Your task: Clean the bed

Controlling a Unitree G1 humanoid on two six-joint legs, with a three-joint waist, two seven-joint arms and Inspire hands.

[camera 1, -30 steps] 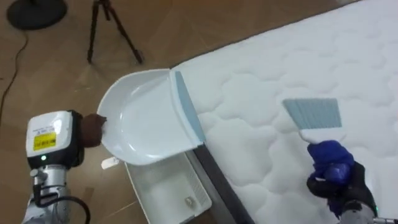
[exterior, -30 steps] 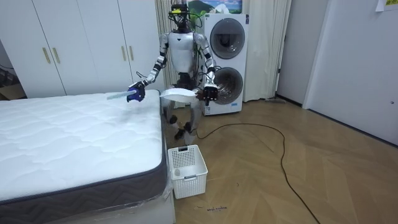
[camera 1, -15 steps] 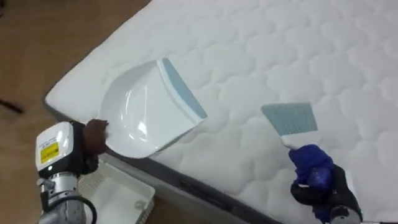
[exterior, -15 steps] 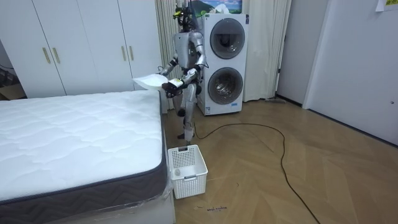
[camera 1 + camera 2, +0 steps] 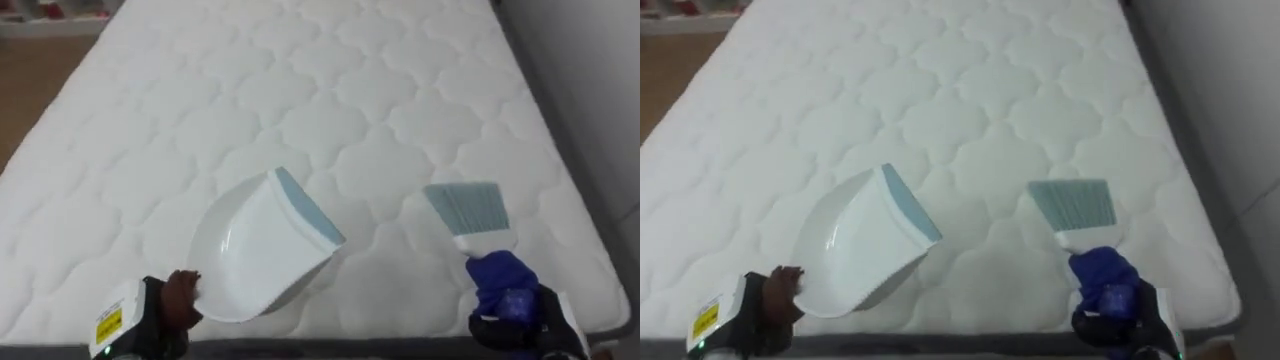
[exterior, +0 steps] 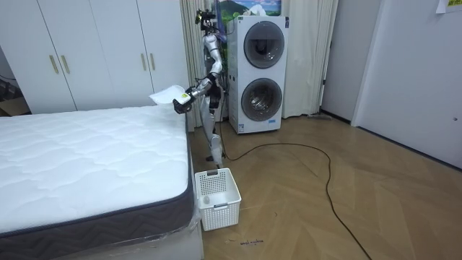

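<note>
robot's standing at the end of the bed point(image 6: 86, 155) nearest the washer stack point(image 6: 261, 68), looking down the length of the mattress point(image 5: 300, 90). left hand point(image 5: 172, 298) is clenched round the handle of a white dustpan point(image 5: 262, 250), which is held over the near end of the mattress with its blue-grey lip tilted up and pointing further in. right hand point(image 5: 512, 322) is wrapped round the blue handle of a brush point(image 5: 468, 210), bristles aimed away from the robot, just to the right of the pan with a gap between them. can't tell from the eye views if the bristles are actually touching the quilting or hovering a bit above it. as for progress: both tools are picked up and in place, so the setup part looks done, but the pan looks empty inside and no crumbs or dirt show up anywhere on the white top (could be something tiny there, the quilting hides a lot). so the guess is the sweeping itself is mostly ahead, then tipping the pan out, probably into the white basket point(image 6: 216, 196) on the floor by the side of the bed, close to the robot.
</note>
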